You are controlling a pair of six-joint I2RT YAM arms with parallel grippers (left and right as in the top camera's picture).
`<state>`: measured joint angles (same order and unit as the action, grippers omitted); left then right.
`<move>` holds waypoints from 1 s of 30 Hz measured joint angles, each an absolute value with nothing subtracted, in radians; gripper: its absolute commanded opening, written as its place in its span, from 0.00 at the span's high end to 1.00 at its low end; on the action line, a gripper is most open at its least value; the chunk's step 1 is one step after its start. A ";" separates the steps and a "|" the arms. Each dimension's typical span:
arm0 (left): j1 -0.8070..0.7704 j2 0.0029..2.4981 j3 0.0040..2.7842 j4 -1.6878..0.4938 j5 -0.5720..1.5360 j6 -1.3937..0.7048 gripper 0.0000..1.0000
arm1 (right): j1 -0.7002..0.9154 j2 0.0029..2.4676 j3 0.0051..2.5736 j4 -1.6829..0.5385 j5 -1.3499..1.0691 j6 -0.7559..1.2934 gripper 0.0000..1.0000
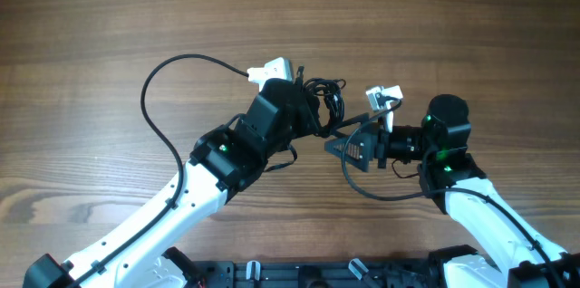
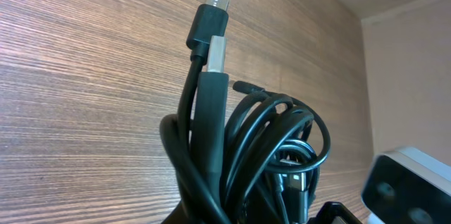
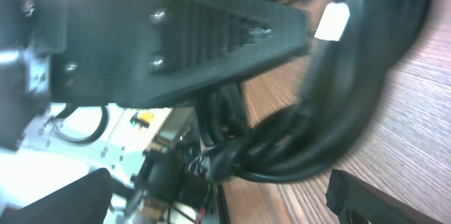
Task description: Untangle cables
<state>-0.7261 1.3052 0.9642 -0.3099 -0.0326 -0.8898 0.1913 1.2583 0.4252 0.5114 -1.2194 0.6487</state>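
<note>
The cables [image 1: 328, 96] are a knotted black bundle just right of the table's middle. My left gripper [image 1: 311, 114] is shut on the bundle and holds it up. In the left wrist view the bundle [image 2: 268, 139] fills the foreground, with two plug ends pointing up, and it hides the jaws. My right gripper [image 1: 342, 146] is open, pointing left just below the bundle and close to the left gripper. In the right wrist view its fingers [image 3: 225, 199] stand wide apart, with the blurred cables [image 3: 331, 132] just beyond them.
A white camera is mounted on the left gripper; its black cord [image 1: 145, 98] loops far left and back under the left arm. A second white camera [image 1: 384, 98] sits on the right wrist. Another cord [image 1: 367, 188] curves below the right gripper.
</note>
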 measured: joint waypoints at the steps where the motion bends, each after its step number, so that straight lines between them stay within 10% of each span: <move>1: -0.726 1.306 0.964 -0.310 -0.038 -0.890 0.96 | 0.191 1.258 0.425 0.509 -1.203 0.658 0.15; 15: -0.748 1.312 0.964 -0.325 -0.011 -1.034 0.95 | 0.191 1.258 0.425 0.538 -1.033 0.970 0.93; 22: -0.752 1.312 0.964 -0.327 -0.020 -1.036 0.63 | 0.186 1.258 0.425 0.554 -1.042 0.915 0.96; 27: -0.684 1.311 0.964 -0.325 0.105 -0.836 0.96 | 0.186 1.258 0.425 0.532 -1.082 0.790 0.96; 30: -0.653 1.309 0.964 -0.352 0.192 -0.679 0.96 | 0.184 1.258 0.425 0.527 -1.121 0.741 0.96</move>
<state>-0.6529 1.3090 0.9638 -0.3515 0.1917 -0.6792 0.1837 1.2575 0.4252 0.5266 -1.1210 0.7414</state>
